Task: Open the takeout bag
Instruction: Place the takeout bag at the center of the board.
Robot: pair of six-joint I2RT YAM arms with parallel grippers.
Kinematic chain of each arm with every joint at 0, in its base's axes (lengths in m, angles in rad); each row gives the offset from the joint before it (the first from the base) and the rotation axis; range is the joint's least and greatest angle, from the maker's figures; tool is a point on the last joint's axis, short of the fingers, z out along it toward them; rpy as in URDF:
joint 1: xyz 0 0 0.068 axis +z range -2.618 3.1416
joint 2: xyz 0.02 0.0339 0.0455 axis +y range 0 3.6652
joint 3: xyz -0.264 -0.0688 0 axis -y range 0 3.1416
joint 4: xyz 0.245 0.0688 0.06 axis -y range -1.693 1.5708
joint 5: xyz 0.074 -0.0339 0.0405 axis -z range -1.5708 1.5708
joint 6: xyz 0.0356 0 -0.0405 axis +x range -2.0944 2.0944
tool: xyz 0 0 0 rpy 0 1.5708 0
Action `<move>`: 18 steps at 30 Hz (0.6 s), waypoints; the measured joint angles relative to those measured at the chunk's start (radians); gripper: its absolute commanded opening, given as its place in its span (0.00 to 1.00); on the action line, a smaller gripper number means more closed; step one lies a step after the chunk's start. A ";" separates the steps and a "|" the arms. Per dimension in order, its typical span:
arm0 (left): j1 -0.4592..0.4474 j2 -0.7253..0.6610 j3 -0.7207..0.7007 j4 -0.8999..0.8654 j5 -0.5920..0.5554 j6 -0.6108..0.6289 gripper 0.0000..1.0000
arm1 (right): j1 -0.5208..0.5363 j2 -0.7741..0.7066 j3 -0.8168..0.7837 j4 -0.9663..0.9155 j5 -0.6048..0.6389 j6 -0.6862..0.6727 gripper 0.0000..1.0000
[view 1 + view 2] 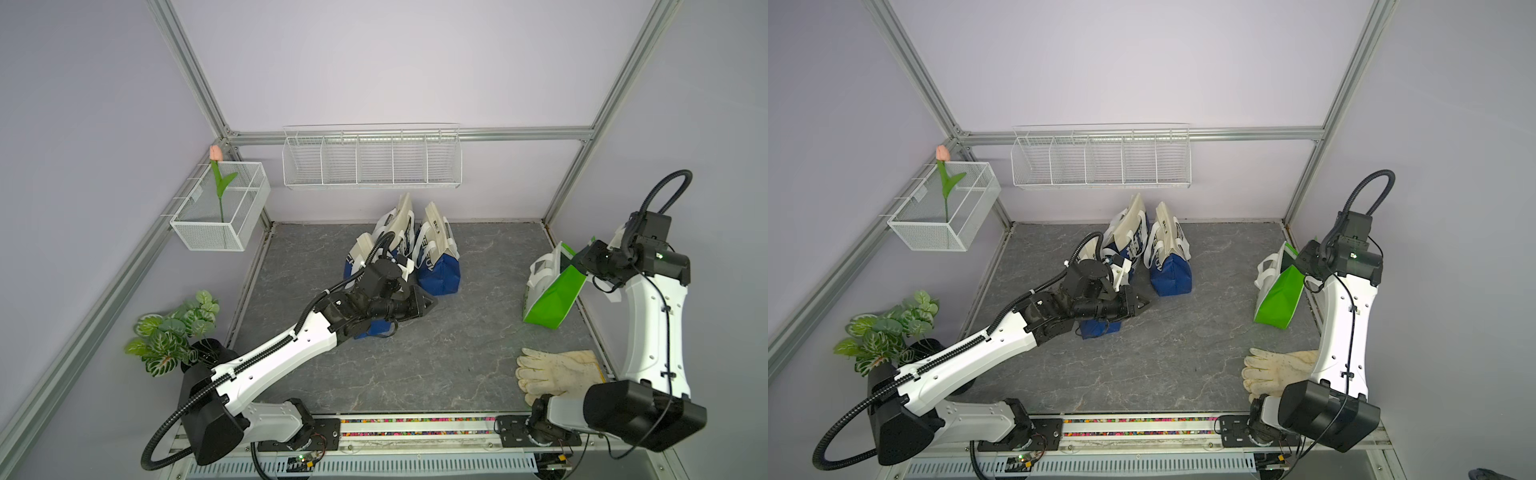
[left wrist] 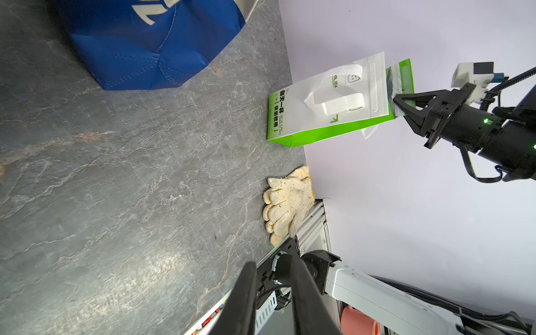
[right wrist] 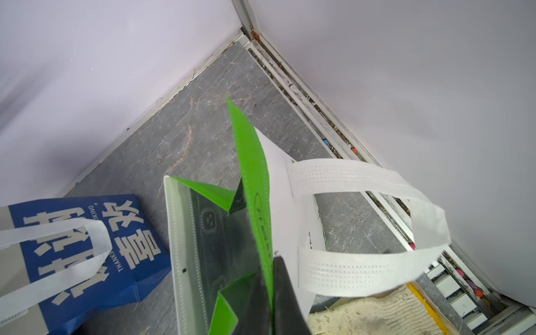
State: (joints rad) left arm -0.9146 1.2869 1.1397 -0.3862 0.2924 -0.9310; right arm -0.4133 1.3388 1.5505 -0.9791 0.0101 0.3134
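Worktop (image 1: 415, 365): grey marbled slab, seen in both top views. Blue bags (image 1: 440, 276) with white handles stand grouped mid-worktop toward the back wall; I cannot count them, since my left arm covers part of the group. Takeout bag (image 1: 552, 299), green and white, sits near the right edge of the worktop, well apart from the blue bags. Its body is tilted and its base looks to rest on the surface. Through the right wrist view I see its mouth parted, showing silver lining. Cream work glove (image 1: 557, 370) lies flat just in front of it. 1 white handle loop (image 3: 348, 269) hangs outside the bag. Right end effector (image 2: 398, 105) is pinched on the bag's green top rim. Left end effector (image 2: 271, 266) is narrowly parted and holds nothing.
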 measured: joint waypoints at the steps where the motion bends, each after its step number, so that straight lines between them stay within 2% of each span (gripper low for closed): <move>1: 0.000 0.000 0.000 0.000 0.000 0.000 0.24 | -0.008 -0.002 -0.003 0.005 0.000 0.000 0.07; 8: 0.000 -0.026 -0.008 -0.007 -0.014 0.001 0.23 | -0.075 -0.019 -0.044 0.047 -0.021 0.001 0.07; 14: 0.006 -0.055 -0.023 -0.008 -0.036 0.005 0.23 | -0.080 0.002 -0.002 0.040 -0.048 0.001 0.07; 16: 0.010 -0.056 -0.025 -0.006 -0.040 0.005 0.23 | -0.080 0.011 0.001 0.041 -0.056 0.000 0.20; 18: 0.011 -0.057 -0.032 -0.007 -0.045 0.005 0.24 | -0.080 0.015 0.000 0.045 -0.056 0.002 0.41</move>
State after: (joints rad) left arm -0.9035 1.2297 1.1076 -0.3931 0.2470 -0.9264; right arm -0.4931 1.3537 1.5505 -0.9344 -0.0463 0.3149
